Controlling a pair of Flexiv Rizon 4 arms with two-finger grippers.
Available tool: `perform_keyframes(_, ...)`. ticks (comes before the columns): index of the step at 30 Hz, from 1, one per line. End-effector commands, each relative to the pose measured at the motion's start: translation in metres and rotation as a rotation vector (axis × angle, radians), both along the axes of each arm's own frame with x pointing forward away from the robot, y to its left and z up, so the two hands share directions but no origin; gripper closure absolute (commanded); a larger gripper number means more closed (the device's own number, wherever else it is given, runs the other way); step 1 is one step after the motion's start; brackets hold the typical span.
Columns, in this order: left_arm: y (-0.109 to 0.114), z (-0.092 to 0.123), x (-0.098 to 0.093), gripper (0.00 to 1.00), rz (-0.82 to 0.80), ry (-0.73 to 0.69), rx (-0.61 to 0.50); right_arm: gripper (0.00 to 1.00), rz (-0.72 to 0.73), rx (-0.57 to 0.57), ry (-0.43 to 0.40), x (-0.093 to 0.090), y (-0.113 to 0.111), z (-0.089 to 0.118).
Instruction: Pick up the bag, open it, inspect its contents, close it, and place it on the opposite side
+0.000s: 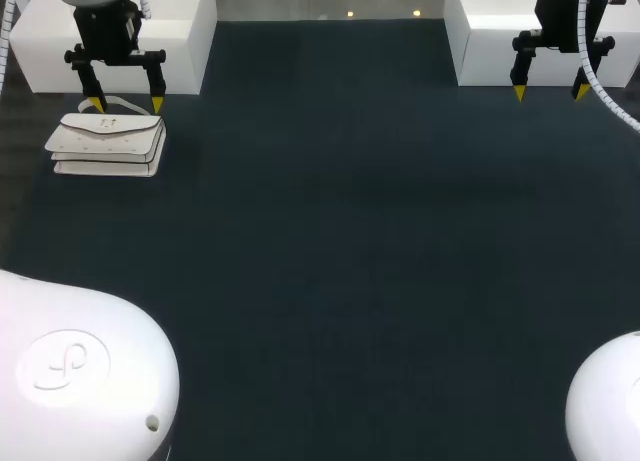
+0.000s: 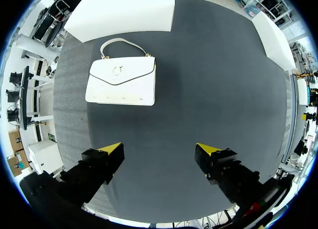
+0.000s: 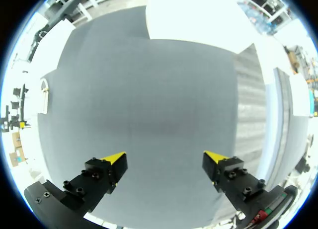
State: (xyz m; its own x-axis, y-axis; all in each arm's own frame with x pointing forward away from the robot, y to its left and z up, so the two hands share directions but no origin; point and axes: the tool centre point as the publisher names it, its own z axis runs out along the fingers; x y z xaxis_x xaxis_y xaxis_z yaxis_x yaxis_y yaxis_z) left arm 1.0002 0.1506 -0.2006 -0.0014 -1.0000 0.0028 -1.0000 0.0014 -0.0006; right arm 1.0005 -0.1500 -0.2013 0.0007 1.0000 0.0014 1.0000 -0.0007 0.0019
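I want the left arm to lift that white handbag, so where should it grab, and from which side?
Probably the handle. The white handbag lies flat, flap up, its body wide for the open left claw, while the thin handle arches out from the edge facing the white block. Come straight down from above, one finger inside the loop, one outside.

You have one white, stitched flap handbag [image 1: 107, 144] on one dark carpeted table [image 1: 350, 261]. Count two black grippers, the left gripper [image 1: 126, 104] and the right gripper [image 1: 550, 91], with four yellow tips in all, and two white rectangular blocks, the left block [image 1: 180, 41] and the right block [image 1: 490, 46].
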Motion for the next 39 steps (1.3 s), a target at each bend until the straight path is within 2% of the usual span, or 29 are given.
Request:
perform_keyframes(1, 0.0, 0.001, 0.0, 0.0, 0.001, 0.001, 0.002, 0.0, 0.0, -0.001, 0.001, 0.0, 0.0, 0.001)
perform_keyframes(13, 0.0, 0.001, 0.0, 0.0, 0.001, 0.001, 0.002, 0.0, 0.0, -0.001, 0.001, 0.0, 0.0, 0.001)
perform_keyframes(15, 0.002, 0.0, 0.001, 0.0, -0.018, 0.012, -0.033, 0.0, 0.038, -0.013, -0.004, 0.002, 0.005, 0.0)
perform_keyframes(24, 0.033, 0.004, 0.009, 0.0, -0.076, 0.029, -0.248, 0.0, 0.31, 0.031, -0.126, 0.001, 0.03, -0.009)
perform_keyframes(30, 0.059, 0.0, 0.019, 0.0, -0.091, 0.031, -0.337, 0.0, 0.526, 0.087, -0.229, -0.002, 0.046, -0.016)
perform_keyframes(39, 0.098, -0.014, 0.029, 0.0, -0.064, 0.055, -0.436, 0.0, 0.795, 0.138, -0.303, -0.004, 0.078, -0.03)
